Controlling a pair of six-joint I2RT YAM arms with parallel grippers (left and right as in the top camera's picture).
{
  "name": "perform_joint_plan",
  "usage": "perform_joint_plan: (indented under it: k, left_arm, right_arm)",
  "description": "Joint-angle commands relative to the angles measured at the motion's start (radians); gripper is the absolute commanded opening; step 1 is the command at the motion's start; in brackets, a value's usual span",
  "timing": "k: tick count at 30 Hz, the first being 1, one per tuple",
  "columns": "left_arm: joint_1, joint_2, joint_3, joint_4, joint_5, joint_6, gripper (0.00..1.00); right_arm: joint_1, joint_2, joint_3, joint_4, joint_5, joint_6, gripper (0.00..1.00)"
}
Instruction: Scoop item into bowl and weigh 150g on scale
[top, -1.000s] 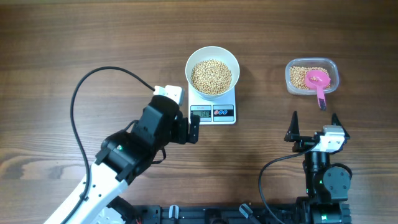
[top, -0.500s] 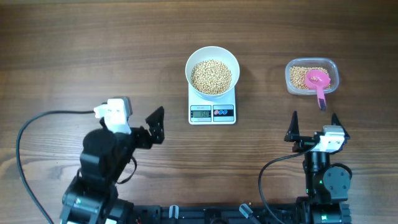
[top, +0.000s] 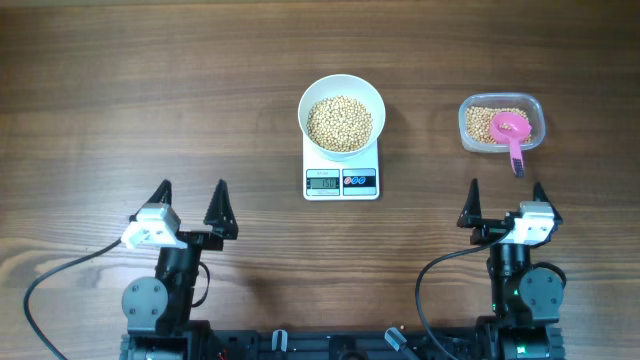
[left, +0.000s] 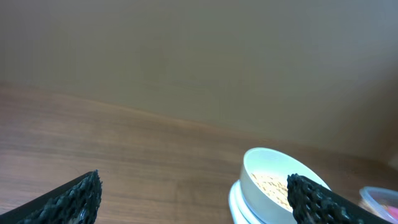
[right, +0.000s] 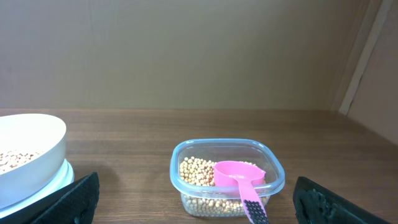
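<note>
The white bowl (top: 341, 112) stands on the scale (top: 342, 180), filled with tan beans (top: 340, 122). My left gripper (top: 192, 195) is open and empty near the table's front left, well left of the scale. In the left wrist view the bowl (left: 267, 180) sits low right, beside the right fingertip (left: 305, 196). My right gripper (top: 505, 187) is open and empty at the front right, a short way in front of the clear tub (top: 502, 122). The right wrist view shows the tub (right: 227, 149) holding beans (right: 196, 169) and a pink scoop (right: 239, 174).
The scoop's handle (top: 516, 160) sticks out over the tub's near rim toward my right gripper. Black cables loop on the table beside both arm bases. Bare wooden tabletop (top: 150, 90) stretches left and behind the scale.
My left arm has pulled back from beside the scale's left edge to the front left of the table, fingers still open. The right arm, bowl and tub have not moved.
</note>
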Motion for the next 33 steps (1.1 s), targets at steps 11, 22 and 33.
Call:
perform_joint_plan:
  k: [11,22,33]
  left_arm:
    - [0.063,-0.073,-0.054,0.055,0.038,0.091,1.0]
    - [0.056,-0.073,-0.129,0.165,0.03,0.218,1.0]
    - [0.058,-0.073,-0.129,-0.049,-0.079,0.078,1.0]
  right_arm:
    - [0.006,-0.01,-0.001,0.003,-0.016,0.009,1.0]
    - [0.006,-0.01,-0.001,0.003,-0.016,0.008,1.0]
    - [0.006,-0.008,-0.001,0.003,-0.016,0.009,1.0]
